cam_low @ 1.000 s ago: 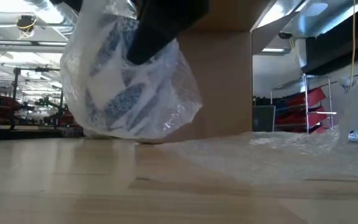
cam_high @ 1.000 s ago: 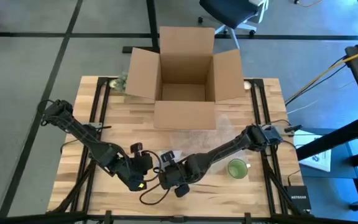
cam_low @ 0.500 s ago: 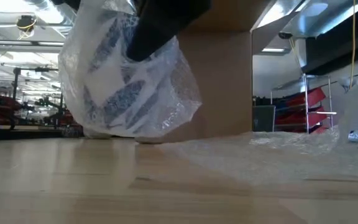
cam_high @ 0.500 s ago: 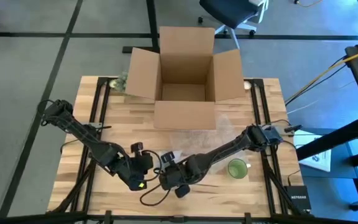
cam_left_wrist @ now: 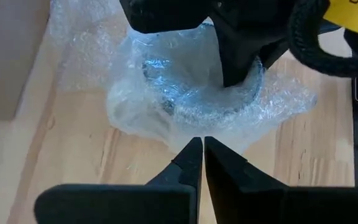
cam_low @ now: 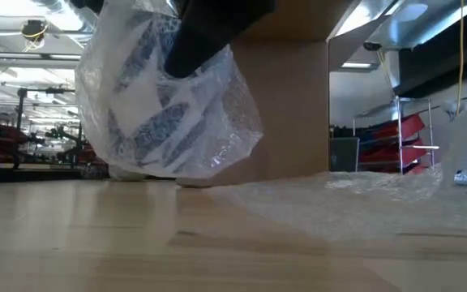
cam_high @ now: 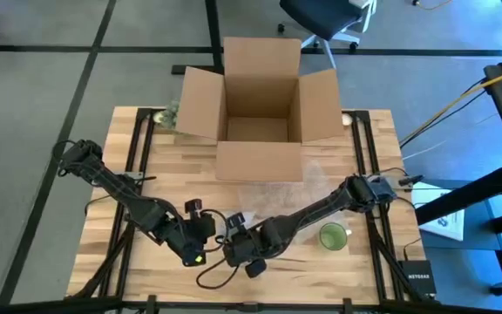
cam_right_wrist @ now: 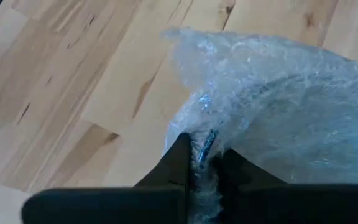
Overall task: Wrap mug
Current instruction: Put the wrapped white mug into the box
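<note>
Grey carpet surrounds a wooden table [cam_high: 138,187] in the high view, with an open cardboard box [cam_high: 258,105] at the upper centre of the frame and a green cup [cam_high: 332,235] at the lower right. Loose bubble wrap [cam_low: 363,199] lies spread over the tabletop at the right of the low view.

The mug [cam_left_wrist: 194,87] sits in the lower centre of the high view, between the two grippers, already bundled in bubble wrap; in the low view the bundle fills the upper left, held just above the wood.

The right gripper [cam_right_wrist: 201,165] has its fingers pinched nearly together on the wrap and what looks like the mug's rim, one finger seemingly inside the mouth. The left gripper [cam_left_wrist: 197,152] has its fingers pressed together with nothing between them, its tips just beside the loose skirt of wrap.

Handling, as a judgement: the mug itself is stiff and moderately heavy, likely ceramic and breakable if tipped or dropped. The wrap is light, soft and springy, and slippery on a glazed wall, so it tends to unfold when let go. A hold on the rim through the wrap looks secure; the free edge of film near the left gripper is the sensible place to pinch and fold over
</note>
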Motion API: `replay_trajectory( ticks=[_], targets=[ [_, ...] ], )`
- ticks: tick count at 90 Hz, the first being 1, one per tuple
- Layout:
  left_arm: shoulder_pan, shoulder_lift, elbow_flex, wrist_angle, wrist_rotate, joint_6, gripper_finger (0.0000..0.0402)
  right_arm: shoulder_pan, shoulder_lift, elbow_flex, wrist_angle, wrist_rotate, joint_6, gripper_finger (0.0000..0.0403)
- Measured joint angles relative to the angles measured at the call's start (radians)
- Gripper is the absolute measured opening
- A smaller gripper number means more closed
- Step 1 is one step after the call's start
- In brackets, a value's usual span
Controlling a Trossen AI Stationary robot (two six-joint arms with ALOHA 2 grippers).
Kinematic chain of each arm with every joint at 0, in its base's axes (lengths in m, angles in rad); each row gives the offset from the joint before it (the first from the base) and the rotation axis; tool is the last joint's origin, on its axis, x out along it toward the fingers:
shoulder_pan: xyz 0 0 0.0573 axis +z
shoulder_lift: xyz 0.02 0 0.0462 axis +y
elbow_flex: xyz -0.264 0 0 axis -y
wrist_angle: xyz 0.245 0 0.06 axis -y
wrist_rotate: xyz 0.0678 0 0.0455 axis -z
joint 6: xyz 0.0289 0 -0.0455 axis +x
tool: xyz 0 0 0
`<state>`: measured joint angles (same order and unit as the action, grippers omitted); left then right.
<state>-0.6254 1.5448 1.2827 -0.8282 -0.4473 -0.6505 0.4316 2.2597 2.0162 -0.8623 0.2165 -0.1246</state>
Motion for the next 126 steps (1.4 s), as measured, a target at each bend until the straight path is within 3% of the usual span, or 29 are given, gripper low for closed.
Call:
replay_trajectory(
  ticks=[38, 62, 103, 126],
  targets=[
    [0.0, -0.086, -0.001, -0.034, -0.037, -0.012, 0.0, 0.0, -0.027, 0.054, -0.132, 0.022, -0.004, 0.001],
    [0.02, -0.138, -0.001, -0.124, -0.138, -0.002, 0.0, -0.003, -0.065, 0.103, -0.16, 0.084, 0.004, 0.001],
    [0.023, -0.179, 0.0, -0.192, -0.16, 0.003, 0.0, -0.02, -0.344, 0.105, -0.028, 0.115, -0.017, 0.001],
    [0.023, -0.179, 0.0, -0.187, -0.157, 0.003, 0.0, -0.126, -0.501, 0.105, 0.042, 0.278, -0.068, 0.001]
  ],
)
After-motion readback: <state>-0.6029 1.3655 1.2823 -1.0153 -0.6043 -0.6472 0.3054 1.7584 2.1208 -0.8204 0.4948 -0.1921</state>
